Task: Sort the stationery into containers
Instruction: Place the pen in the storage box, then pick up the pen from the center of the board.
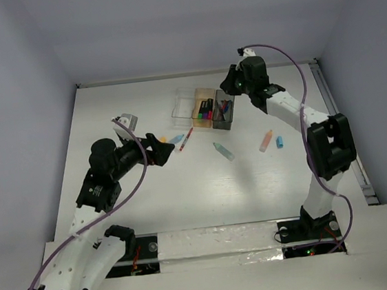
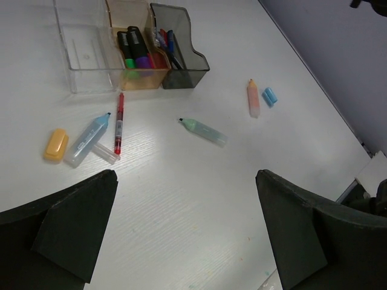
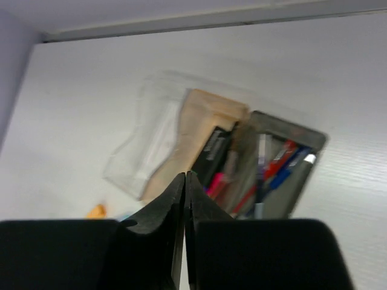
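Three boxes stand in a row at the back: clear, tan-orange with markers, dark grey with red and blue pens. On the table lie a red pen, a light-blue marker, an orange cap, a clear cap, a pale green marker, an orange marker and a blue cap. My left gripper is open and empty, high over the table, near side of the red pen. My right gripper is shut and empty, above the boxes.
A small grey-white camera sits on my left wrist. The table's back edge meets the wall just behind the boxes. My right arm reaches over the right side of the table.
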You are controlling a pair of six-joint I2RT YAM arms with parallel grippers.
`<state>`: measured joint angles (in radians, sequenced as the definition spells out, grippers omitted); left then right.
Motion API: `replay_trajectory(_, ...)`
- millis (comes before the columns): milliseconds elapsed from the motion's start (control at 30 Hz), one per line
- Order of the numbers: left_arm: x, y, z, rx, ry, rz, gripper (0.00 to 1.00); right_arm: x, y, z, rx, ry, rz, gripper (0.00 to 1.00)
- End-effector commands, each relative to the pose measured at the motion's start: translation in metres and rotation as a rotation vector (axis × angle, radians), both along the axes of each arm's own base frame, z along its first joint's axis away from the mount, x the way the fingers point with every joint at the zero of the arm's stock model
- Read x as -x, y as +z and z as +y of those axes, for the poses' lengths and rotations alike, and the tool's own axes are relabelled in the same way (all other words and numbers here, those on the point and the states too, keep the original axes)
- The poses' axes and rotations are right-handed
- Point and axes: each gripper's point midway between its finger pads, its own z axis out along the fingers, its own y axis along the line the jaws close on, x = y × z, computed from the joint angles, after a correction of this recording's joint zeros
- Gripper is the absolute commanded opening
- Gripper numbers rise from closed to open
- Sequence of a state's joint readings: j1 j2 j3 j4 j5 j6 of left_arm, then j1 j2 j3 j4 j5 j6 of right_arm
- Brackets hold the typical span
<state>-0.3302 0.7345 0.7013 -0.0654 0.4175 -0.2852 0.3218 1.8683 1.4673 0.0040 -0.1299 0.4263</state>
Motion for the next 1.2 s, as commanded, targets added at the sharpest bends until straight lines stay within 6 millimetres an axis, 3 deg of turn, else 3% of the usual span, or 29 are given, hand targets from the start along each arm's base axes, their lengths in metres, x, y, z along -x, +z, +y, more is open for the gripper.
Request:
replay_trajectory(0, -0.003, 0.021, 0.007, 0.017, 0.03, -0.076, 0.99, 0.045, 0.025, 0.049, 0.036, 0.152, -0.069, 0.05)
replay_trajectory(67, -0.005, 0.025, 0.013, 0.017, 0.065, -0.094, 0.98, 0.063, 0.02, 0.067, 0.045, 0.203, -0.061, 0.01)
replay_trajectory(100, -0.005, 0.028, 0.017, 0.019, 0.085, -0.104, 0.98, 0.082, 0.004, 0.084, 0.079, 0.244, -0.02, 0.01)
replay_trajectory(167, -0.007, 0.029, 0.022, 0.018, 0.112, -0.107, 0.97, 0.097, -0.005, 0.099, 0.105, 0.266, -0.008, 0.02)
replay_trajectory(233, -0.009, 0.031, 0.027, 0.017, 0.14, -0.113, 0.96, 0.113, -0.018, 0.116, 0.139, 0.276, 0.013, 0.1)
replay_trajectory(333, -0.008, 0.032, 0.028, 0.02, 0.142, -0.118, 0.95, 0.121, -0.035, 0.128, 0.205, 0.234, 0.046, 0.32)
replay_trajectory(400, -0.007, 0.033, 0.028, 0.022, 0.142, -0.121, 0.94, 0.121, -0.054, 0.126, 0.266, 0.182, 0.087, 0.47)
replay_trajectory(500, -0.006, 0.034, 0.027, 0.026, 0.136, -0.125, 0.94, 0.117, -0.063, 0.131, 0.307, 0.138, 0.107, 0.53)
replay_trajectory(533, -0.005, 0.034, 0.027, 0.026, 0.135, -0.125, 0.94, 0.118, -0.078, 0.135, 0.329, 0.139, 0.129, 0.53)
replay_trajectory(733, -0.003, 0.037, 0.027, 0.032, 0.13, -0.136, 0.94, 0.102, -0.108, 0.145, 0.34, 0.091, 0.172, 0.53)
replay_trajectory(967, 0.0, 0.037, 0.023, 0.036, 0.114, -0.136, 0.95, 0.095, -0.118, 0.16, 0.331, 0.092, 0.182, 0.53)
replay_trajectory(1167, -0.001, 0.037, 0.024, 0.033, 0.115, -0.137, 0.95, 0.093, -0.136, 0.158, 0.368, 0.079, 0.209, 0.48)
